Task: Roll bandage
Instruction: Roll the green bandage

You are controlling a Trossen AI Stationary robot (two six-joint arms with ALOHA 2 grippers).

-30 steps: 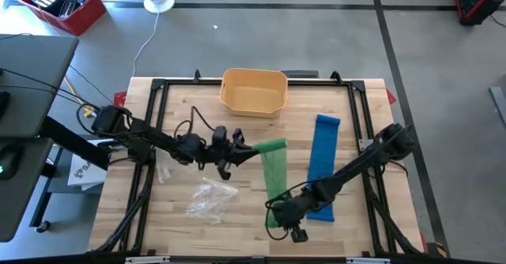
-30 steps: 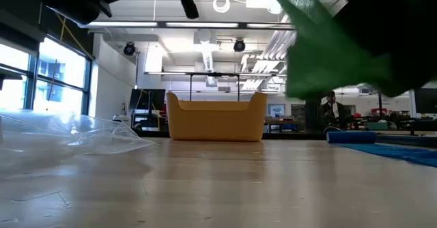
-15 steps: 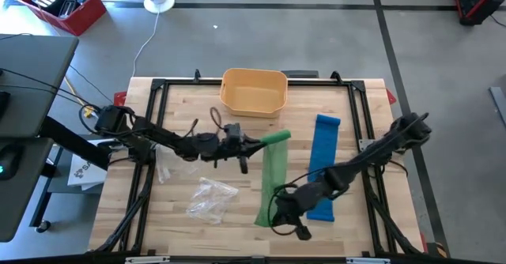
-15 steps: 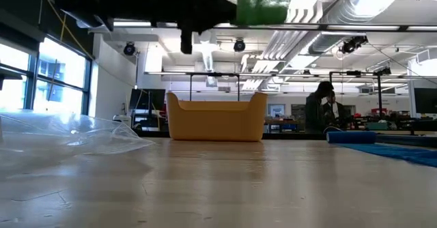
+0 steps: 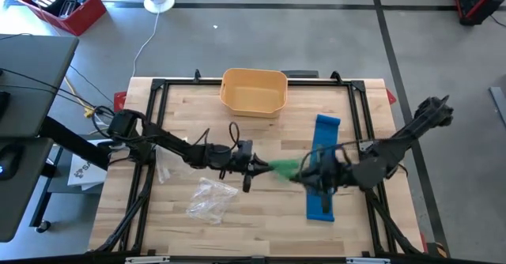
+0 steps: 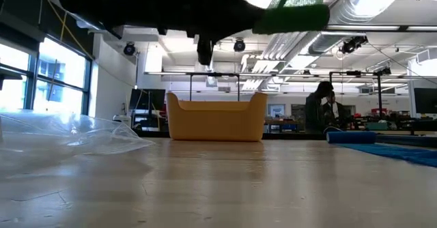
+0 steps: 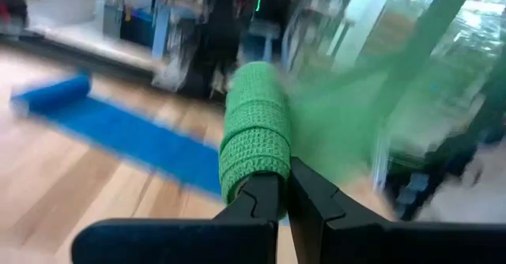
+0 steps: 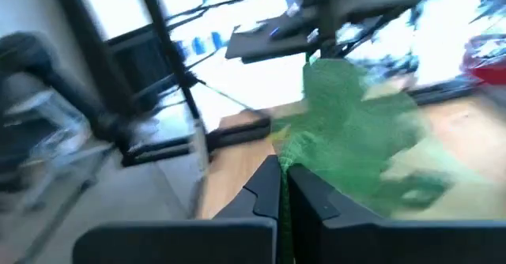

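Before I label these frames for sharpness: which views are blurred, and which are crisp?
Right wrist view: heavy blur, green bandage smeared. Left wrist view: the roll sharp near the left gripper, blue bandage and background streaked. High view: crisp. Low view: yellow bin clear, foreground tabletop soft.

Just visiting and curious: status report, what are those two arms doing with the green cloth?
Left gripper shut on green woven bandage, lifted off the wooden table. Right gripper shut on its other end. Blue bandage strip lies flat just under the right arm.
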